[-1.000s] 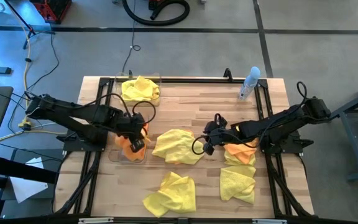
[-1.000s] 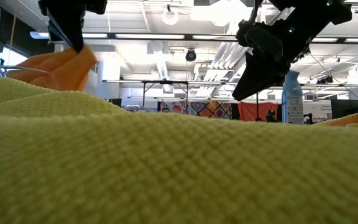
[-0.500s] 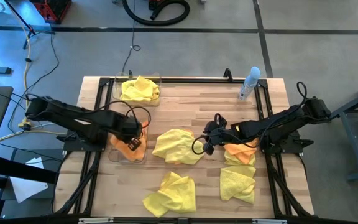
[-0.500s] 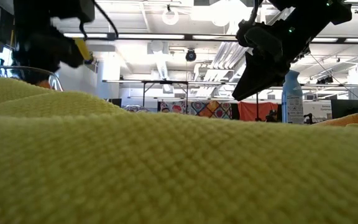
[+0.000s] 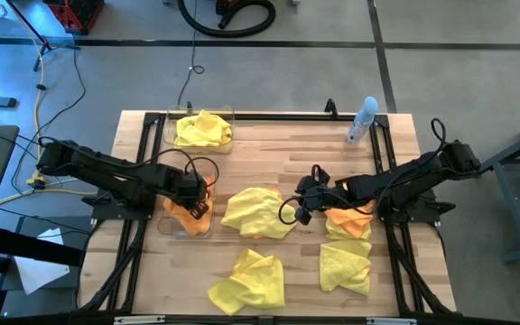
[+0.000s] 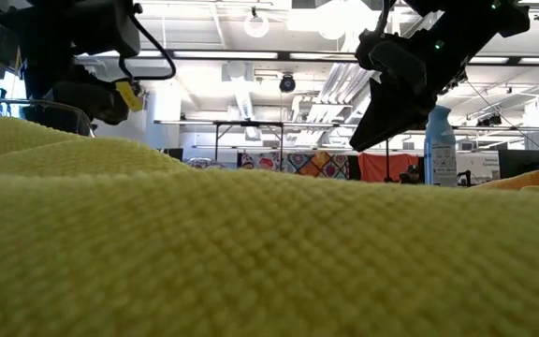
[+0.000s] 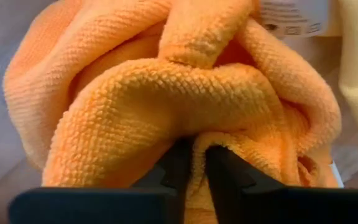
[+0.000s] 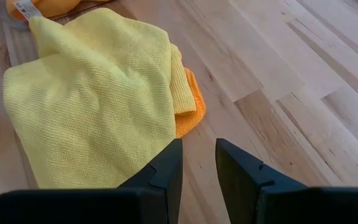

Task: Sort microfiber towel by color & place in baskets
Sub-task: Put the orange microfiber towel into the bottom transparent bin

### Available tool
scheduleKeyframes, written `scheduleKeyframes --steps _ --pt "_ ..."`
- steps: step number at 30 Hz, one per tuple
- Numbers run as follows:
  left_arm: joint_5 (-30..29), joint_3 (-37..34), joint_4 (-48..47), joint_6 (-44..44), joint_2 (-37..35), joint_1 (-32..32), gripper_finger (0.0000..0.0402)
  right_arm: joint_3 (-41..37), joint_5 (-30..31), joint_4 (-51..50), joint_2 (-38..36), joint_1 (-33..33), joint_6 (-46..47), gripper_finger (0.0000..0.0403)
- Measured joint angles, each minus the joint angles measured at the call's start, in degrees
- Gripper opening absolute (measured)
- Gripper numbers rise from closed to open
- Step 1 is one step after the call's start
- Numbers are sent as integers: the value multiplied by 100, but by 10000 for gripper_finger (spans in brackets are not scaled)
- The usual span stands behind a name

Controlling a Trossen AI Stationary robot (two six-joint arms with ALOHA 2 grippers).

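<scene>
My left gripper (image 5: 195, 193) is low over the near-left basket (image 5: 171, 229), shut on an orange towel (image 7: 166, 93) that bunches up inside it. The far basket (image 5: 168, 126) holds a yellow towel (image 5: 202, 129). My right gripper (image 5: 300, 206) hovers open above bare wood (image 8: 272, 93), just right of the middle yellow towel (image 5: 258, 213). An orange edge (image 8: 192, 107) peeks from under that towel. More towels lie on the table: yellow (image 5: 249, 280), yellow (image 5: 346, 267) and orange (image 5: 350, 224). My left gripper pinches a fold of the orange towel (image 7: 199, 144) between its two fingers (image 7: 180, 167), coming from above. Several layers bulge up around the fingertips. The rest of the cloth lies slack and crumpled in the near-left basket.
A slim light-blue bottle (image 5: 361, 121) stands at the far right of the table. A yellow towel (image 6: 269, 243) fills the foreground of the low view. Bare wood lies between the far basket and the bottle. Black frame rails run along the table's left and right sides.
My left gripper has come down, still shut, and lowered the orange towel from hanging clear above the near-left basket to bunched inside it. The towel has dropped out of the low view. My right arm has kept still.
</scene>
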Motion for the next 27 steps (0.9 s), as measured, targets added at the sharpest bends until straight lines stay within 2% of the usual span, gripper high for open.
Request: scheduleKeyframes --steps 8,12,21,27 --pt "317 164 -247 91 0 84 120 0 -2 -2 0 0 2 89" --pt "422 493 -683 64 -2 105 126 0 -2 -2 0 0 -5 89" --pt "-307 1683 -1891 395 -24 82 126 0 -2 -2 0 0 -20 89" --pt "-330 1887 -2091 563 -24 -47 126 0 -6 17 0 0 -143 89"
